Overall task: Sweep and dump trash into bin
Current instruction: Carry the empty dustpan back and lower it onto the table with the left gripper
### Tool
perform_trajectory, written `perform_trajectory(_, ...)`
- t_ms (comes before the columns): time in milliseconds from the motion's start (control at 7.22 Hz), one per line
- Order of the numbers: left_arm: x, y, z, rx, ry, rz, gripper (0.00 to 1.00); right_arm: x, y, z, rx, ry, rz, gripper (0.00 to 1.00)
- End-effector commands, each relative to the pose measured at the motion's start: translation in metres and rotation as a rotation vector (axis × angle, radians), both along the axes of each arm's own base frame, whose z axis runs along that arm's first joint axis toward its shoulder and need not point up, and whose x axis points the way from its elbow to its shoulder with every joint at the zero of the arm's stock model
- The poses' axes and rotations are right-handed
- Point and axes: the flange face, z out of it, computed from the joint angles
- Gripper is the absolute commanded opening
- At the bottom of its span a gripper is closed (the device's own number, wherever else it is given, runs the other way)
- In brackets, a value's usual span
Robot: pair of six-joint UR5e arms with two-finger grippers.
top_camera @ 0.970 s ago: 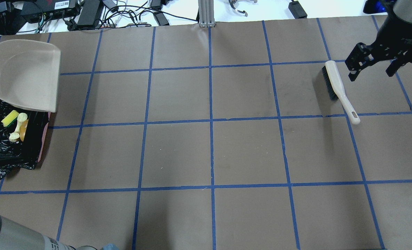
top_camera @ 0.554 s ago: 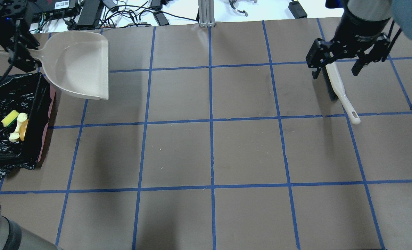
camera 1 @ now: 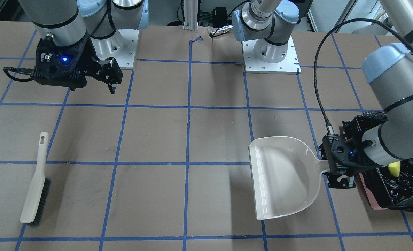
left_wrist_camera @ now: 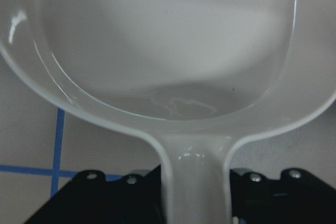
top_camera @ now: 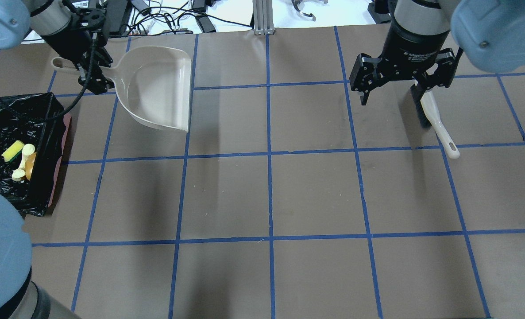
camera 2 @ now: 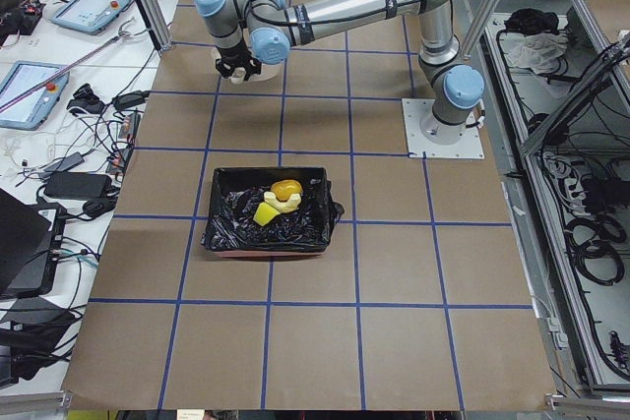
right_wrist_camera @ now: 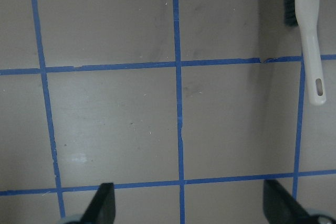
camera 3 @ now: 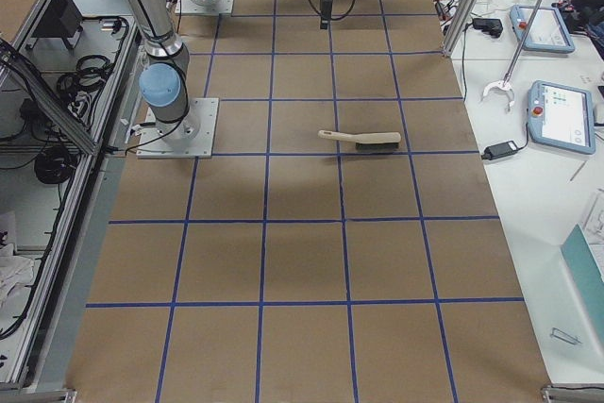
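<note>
The bin (top_camera: 54,133), pink with a black bag, stands at the table's left edge. In it lie the yellow sponge (top_camera: 13,151), the tan pastry (top_camera: 22,161) and the golden lump (top_camera: 31,165). The bin also shows in the front view (camera 1: 370,198) and the left view (camera 2: 221,233). My left gripper (top_camera: 87,71) is shut on the handle of the empty beige dustpan (top_camera: 156,88), held right of and beyond the bin. The pan fills the left wrist view (left_wrist_camera: 168,51). My right gripper (top_camera: 403,86) is open and empty, high above the table, left of the brush. The brush (top_camera: 430,113) lies flat on the table.
Cables and power supplies (top_camera: 112,17) lie beyond the table's far edge, with a metal post (top_camera: 262,17) at mid-edge. Blue tape lines cross the brown table. The arm bases (camera 1: 269,52) stand on the robot's side. The brush handle shows in the right wrist view (right_wrist_camera: 310,30).
My left arm has carried the dustpan to the right, away from over the bin. My right gripper has moved left and now hovers left of the brush. The trash has not moved.
</note>
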Motion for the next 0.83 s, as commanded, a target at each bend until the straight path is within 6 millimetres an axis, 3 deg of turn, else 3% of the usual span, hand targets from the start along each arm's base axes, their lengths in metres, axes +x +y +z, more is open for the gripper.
perform_trajectory(0, -0.007, -0.011, -0.043, 0.051, 0.024, -0.046, 0.00, 0.004, 0.001, 0.007, -0.048, -0.065, 0.044, 1.00)
perform_trajectory(416, -0.015, -0.021, -0.090, 0.104, 0.073, -0.046, 0.00, 0.004, 0.008, 0.011, -0.065, -0.063, 0.039, 1.00)
perform_trajectory(693, -0.010, -0.027, -0.106, 0.095, 0.077, -0.089, 0.00, 0.003, 0.009, 0.012, -0.067, -0.052, 0.044, 1.00)
